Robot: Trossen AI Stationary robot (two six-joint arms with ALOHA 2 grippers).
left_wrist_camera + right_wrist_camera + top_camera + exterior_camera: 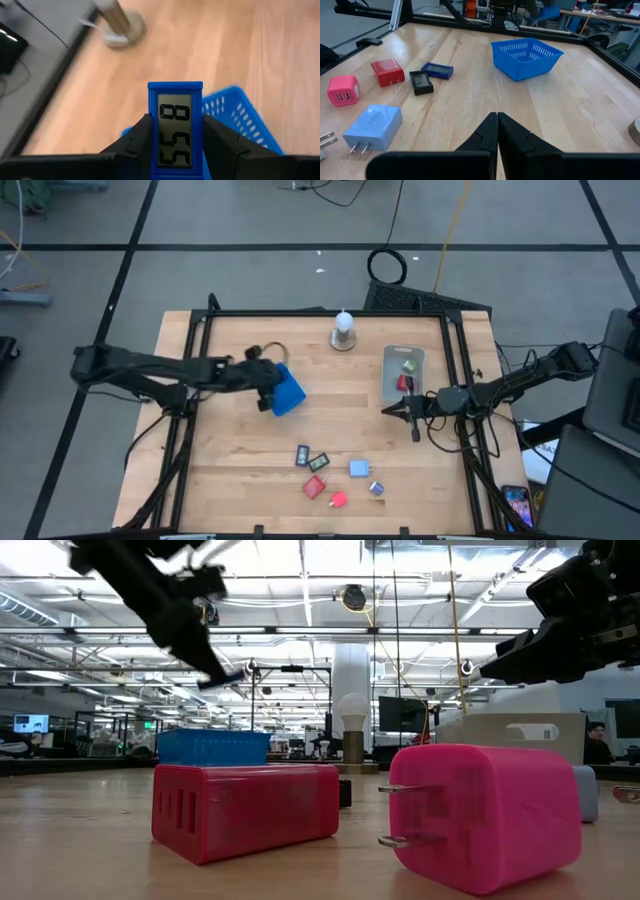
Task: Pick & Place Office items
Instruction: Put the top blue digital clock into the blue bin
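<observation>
Left end effector [172, 145] gripping blue clock [175, 127] (lower edge hidden), above basket [240, 117]

left gripper [175, 145] fingers clamped mid-air, right gripper [497, 131] fingers shut

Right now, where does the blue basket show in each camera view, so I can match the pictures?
High view: blue basket left of centre, under the left gripper.
Low view: basket far back, left of the bulb.
Left wrist view: basket below and behind the blue digital clock gripped in the fingers.
Right wrist view: basket upper centre on the table.
Shared landmark: the basket's perforated walls; the bulb stands beyond it.
</observation>
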